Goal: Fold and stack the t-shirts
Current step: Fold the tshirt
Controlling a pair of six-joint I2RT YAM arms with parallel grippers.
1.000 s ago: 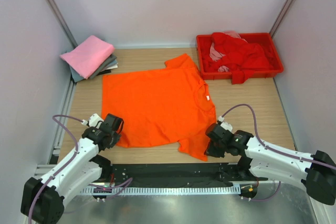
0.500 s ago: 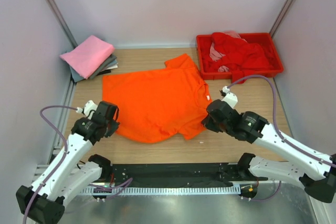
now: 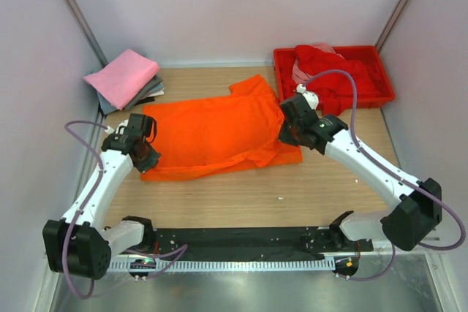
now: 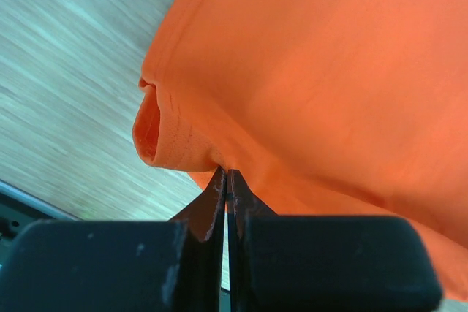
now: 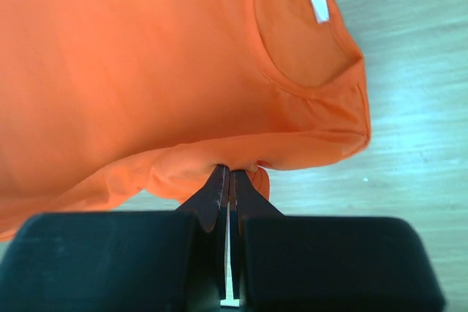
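Observation:
The bright orange t-shirt (image 3: 219, 129) lies across the middle of the table with its near half lifted and folded over toward the back. My left gripper (image 3: 139, 144) is shut on its left edge; the left wrist view shows the orange cloth (image 4: 329, 71) pinched at the fingertips (image 4: 216, 184). My right gripper (image 3: 289, 123) is shut on the right edge near the collar; the right wrist view shows the cloth (image 5: 146, 56) and its white neck tag (image 5: 319, 5). A stack of folded shirts with a pink t-shirt (image 3: 123, 77) on top lies at the back left.
A red plastic tray (image 3: 382, 71) at the back right holds a heap of red and pink shirts (image 3: 329, 74). Bare wooden tabletop (image 3: 241, 199) lies between the shirt and the arm bases. Walls close in both sides.
Both grippers have carried the shirt's near edge away from the arm bases toward the back, folding the shirt over itself. The near tabletop is now uncovered.

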